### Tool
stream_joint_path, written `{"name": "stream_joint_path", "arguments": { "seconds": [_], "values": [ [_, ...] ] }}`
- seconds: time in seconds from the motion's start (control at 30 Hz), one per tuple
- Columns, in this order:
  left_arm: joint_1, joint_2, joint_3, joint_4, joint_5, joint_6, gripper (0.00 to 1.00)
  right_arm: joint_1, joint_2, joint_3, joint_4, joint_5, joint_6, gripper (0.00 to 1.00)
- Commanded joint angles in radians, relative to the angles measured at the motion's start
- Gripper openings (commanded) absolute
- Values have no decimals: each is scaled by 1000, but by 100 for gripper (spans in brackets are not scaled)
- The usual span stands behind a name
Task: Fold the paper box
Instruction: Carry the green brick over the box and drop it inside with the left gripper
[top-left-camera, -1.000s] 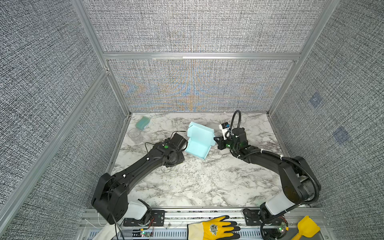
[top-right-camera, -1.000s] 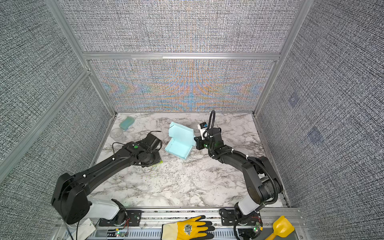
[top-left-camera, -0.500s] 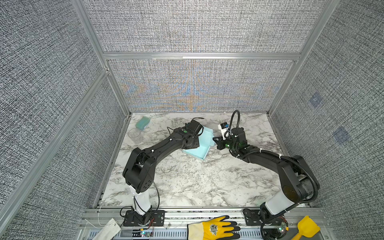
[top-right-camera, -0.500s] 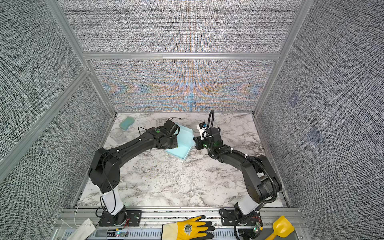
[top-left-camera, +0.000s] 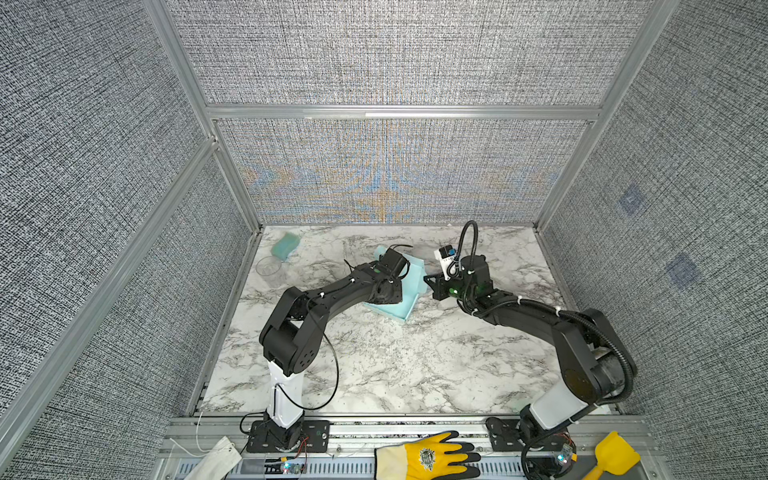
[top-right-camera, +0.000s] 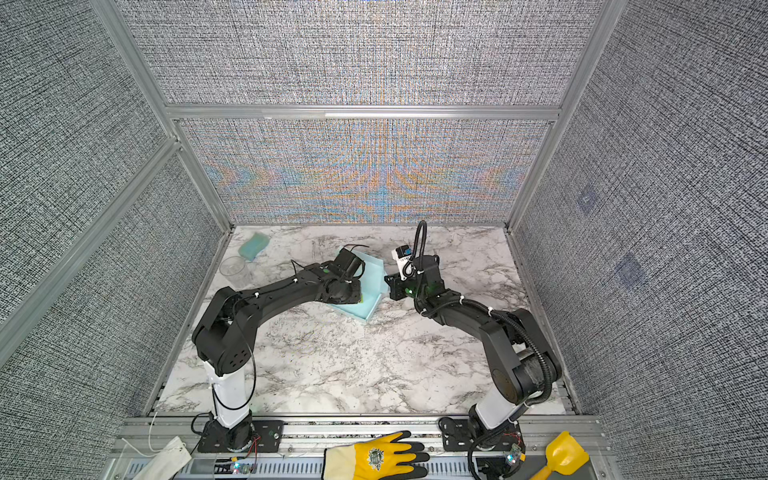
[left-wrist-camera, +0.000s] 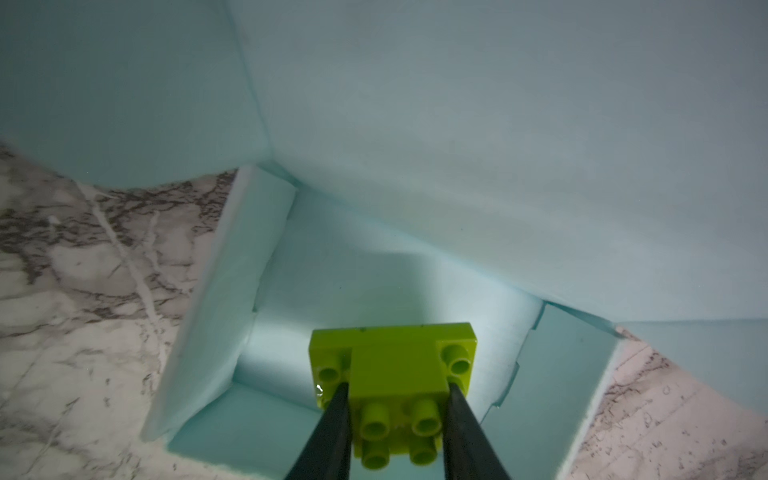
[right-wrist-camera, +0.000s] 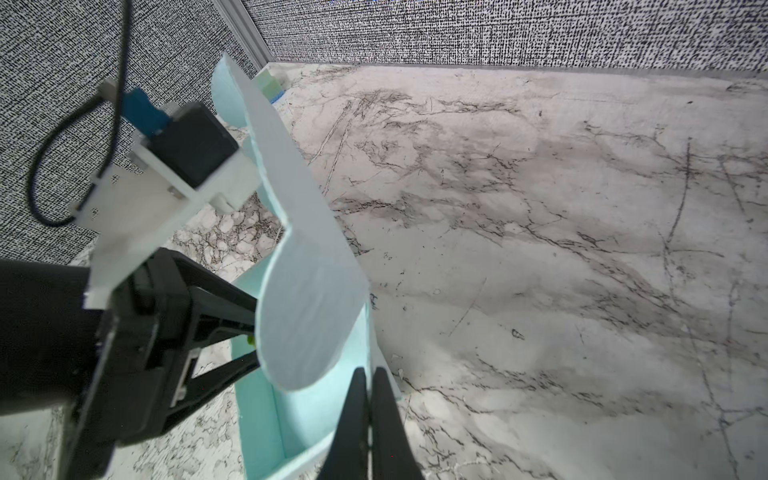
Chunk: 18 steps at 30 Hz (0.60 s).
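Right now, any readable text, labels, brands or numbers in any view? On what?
No text can be read in any view. Candidates:
white tag on the right arm: dark print, too small to read.
yellow glove: round emblem on the back, blurred, no legible words.
marble tabletop beside the paper box: faint scribbles, illegible.
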Motion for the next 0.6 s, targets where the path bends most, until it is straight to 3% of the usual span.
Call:
{"name": "stream_joint_path", "arguments": {
  "seconds": [0.0,0.13,0.37,0.57],
  "values": [
    [-2,13,-18,48,31,10,34,1,-6,14,28,-13,0,0],
    [-4,35,-10,48,39,18,40,1,-1,20,20,-14,-2,0],
    [-3,-23,8,23,13,48,71,0,9,26,4,-16,-7,0],
    [8,-168,-43,64,10,84,74,0,27,42,-25,-5,-30,0]
  ]
}}
